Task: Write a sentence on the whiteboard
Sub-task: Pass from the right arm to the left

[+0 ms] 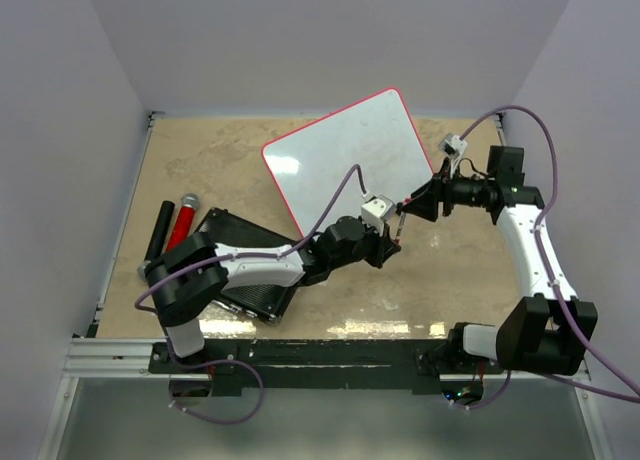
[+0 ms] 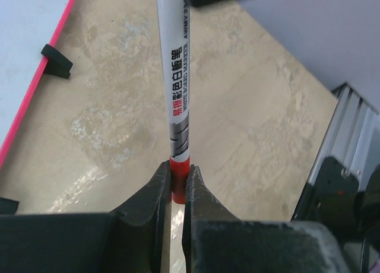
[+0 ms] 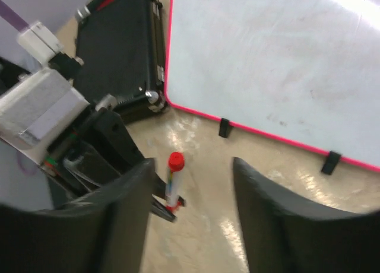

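**Marker pinched by its tail, board blank**

The left gripper (image 2: 178,179) is closed tight on the red end of the marker (image 2: 178,77). It grips only that last stretch, and the barrel stands free above it. The right gripper (image 3: 193,184) is open, its fingers either side of the marker's red top and clear of it. The whiteboard (image 1: 350,150) lies tilted in the upper middle of the top view, with no writing visible on it.

Risks: with so short a hold, pressing on the board could swing the marker or slip it in the jaws. The red top looks like a cap; if it is, no ink will come. The right gripper is near the marker and could knock it when it backs off.

Room: the board's lower edge carries black clips (image 3: 224,127). The black slab (image 1: 250,270) sits just beside the board's lower-left corner, under the left arm. Bare worktop (image 1: 470,270) lies lower right
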Motion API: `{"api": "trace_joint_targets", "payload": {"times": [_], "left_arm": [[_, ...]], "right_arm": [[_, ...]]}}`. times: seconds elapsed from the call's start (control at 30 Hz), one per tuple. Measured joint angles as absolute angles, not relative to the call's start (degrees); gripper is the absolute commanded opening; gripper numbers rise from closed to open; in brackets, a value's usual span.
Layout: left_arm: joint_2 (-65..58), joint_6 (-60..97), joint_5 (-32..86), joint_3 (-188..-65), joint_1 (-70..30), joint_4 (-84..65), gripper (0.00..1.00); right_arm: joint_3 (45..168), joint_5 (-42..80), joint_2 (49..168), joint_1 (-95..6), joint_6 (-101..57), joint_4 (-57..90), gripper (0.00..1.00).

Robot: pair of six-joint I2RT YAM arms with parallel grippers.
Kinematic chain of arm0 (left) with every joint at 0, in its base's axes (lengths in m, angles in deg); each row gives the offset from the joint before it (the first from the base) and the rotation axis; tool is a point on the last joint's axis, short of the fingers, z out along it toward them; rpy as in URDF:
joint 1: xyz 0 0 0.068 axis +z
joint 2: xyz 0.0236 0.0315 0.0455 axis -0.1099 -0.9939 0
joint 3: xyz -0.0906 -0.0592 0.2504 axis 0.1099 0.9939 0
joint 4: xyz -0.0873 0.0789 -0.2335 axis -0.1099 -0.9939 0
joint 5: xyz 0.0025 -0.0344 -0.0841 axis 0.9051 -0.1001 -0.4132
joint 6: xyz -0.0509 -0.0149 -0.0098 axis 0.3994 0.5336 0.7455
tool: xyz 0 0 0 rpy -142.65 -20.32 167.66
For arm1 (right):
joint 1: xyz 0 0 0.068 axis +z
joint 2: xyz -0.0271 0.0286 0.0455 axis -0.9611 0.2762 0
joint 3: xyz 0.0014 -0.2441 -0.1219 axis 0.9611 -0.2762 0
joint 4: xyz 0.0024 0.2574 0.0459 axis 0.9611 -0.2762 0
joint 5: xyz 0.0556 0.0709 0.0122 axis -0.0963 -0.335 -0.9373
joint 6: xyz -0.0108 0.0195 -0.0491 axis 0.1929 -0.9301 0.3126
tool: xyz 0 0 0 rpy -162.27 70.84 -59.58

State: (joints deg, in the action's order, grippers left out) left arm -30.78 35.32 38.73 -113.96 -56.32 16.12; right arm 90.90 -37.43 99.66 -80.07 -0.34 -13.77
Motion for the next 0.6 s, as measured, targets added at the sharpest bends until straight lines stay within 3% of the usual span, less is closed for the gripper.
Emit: {"api": "trace_joint_targets", "payload": {"times": [0.13, 0.27, 0.47, 0.6], "left_arm": [[-25.7, 27.1, 34.5, -111.7, -56.0, 10.0, 0.00], [-21.0, 18.8, 29.8, -110.8, -55.3, 1.5, 0.00], [-17.4, 9.8, 25.7, -110.8, -54.1, -8.3, 0.00], [-15.2, 6.1, 24.3, -110.8, -53.4, -10.7, 0.00]], "right_arm": [[98.7, -37.2, 103.7, -80.1, 22.9, -30.8, 0.76], [101.9, -37.8, 107.6, -79.6, 39.6, -44.3, 0.77], [101.0, -35.2, 108.5, -72.9, 49.6, -51.6, 0.76], [100.6, -34.5, 108.2, -67.2, 51.2, -53.1, 0.70]]}}
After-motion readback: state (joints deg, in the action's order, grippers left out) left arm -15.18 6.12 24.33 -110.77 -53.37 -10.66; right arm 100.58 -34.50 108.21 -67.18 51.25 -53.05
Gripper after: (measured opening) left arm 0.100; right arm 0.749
